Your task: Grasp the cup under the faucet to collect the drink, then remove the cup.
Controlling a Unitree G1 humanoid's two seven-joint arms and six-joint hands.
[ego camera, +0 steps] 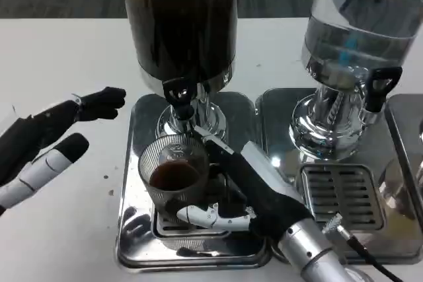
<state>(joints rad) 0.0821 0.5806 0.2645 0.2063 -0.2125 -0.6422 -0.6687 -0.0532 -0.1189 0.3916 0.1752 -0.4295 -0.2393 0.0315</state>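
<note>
Clear ribbed cup (173,176), partly filled with dark drink, stands at lower centre of the frame on a steel drip tray (135,229) beneath the black faucet (178,94) of the dark-liquid dispenser (180,18). Right hand (231,189) is open around the cup. Left hand (46,143), at left, holds nothing, fingers spread wide.

Bright overhead light glares off the steel tray (132,229); the white desk (59,64) looks washed out, the picture slightly soft.
</note>
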